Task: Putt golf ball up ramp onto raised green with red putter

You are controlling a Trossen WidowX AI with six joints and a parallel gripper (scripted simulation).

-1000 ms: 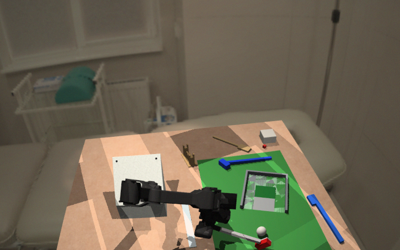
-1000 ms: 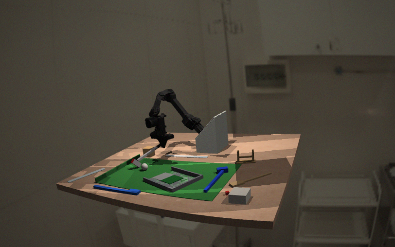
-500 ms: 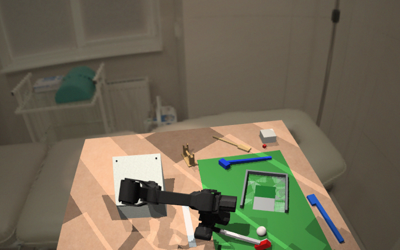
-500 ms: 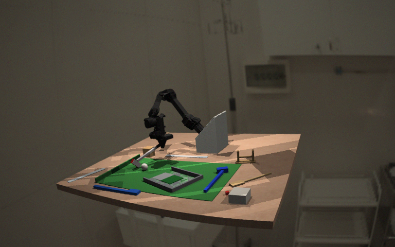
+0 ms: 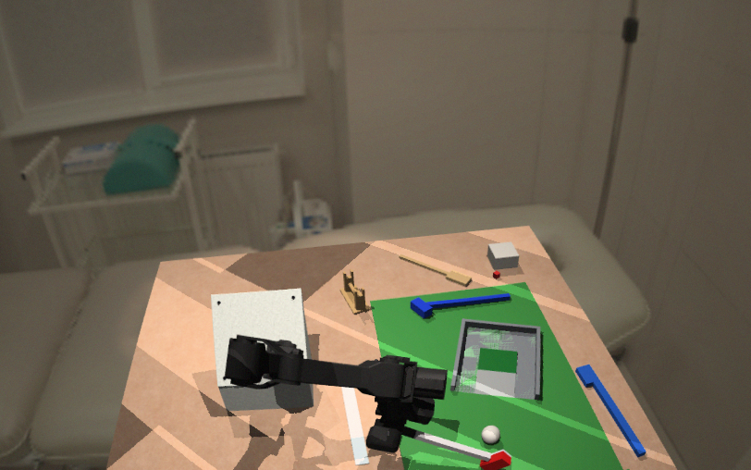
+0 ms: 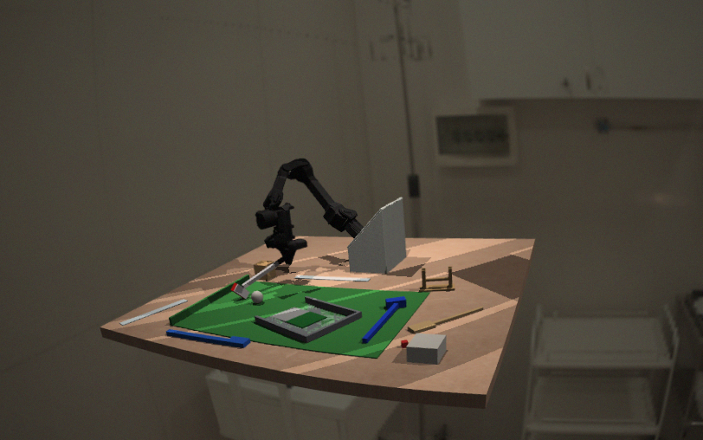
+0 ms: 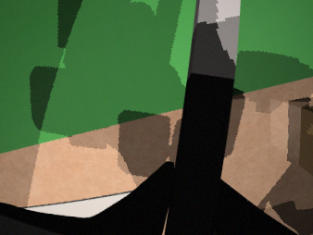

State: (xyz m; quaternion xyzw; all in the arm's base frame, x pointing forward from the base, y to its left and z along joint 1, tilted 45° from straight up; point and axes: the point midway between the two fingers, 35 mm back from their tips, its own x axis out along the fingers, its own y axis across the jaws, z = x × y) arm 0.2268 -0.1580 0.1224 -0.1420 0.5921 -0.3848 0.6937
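My gripper point(image 5: 407, 433) point(image 6: 286, 261) point(image 7: 183, 171) is shut on the black grip of the red putter point(image 5: 454, 444) point(image 6: 259, 276) point(image 7: 215, 46). The grey shaft slants down to the red head point(image 5: 497, 460) point(image 6: 237, 289), which is near the mat; a gap under it cannot be told. The white golf ball point(image 5: 490, 434) point(image 6: 257, 297) sits on the green mat point(image 5: 559, 443) point(image 6: 217, 326), between the head and the ramp, apart from the head. The light grey ramp point(image 5: 497, 383) point(image 6: 290, 313) leads to the raised green point(image 5: 497, 360) point(image 6: 307, 319), inside grey walls point(image 5: 538, 363) point(image 6: 333, 329). The ball is hidden in the wrist view.
One blue club point(image 5: 470, 302) point(image 6: 381, 322) lies on the mat, another point(image 5: 614, 413) point(image 6: 199, 337) beside it. A low green wall point(image 6: 207, 302) stands behind the putter head. A wooden stand point(image 5: 354, 296) point(image 6: 436, 288), a brown block point(image 6: 261, 268) point(image 7: 306, 134) and a grey box point(image 5: 502, 255) point(image 6: 426, 350) stand around.
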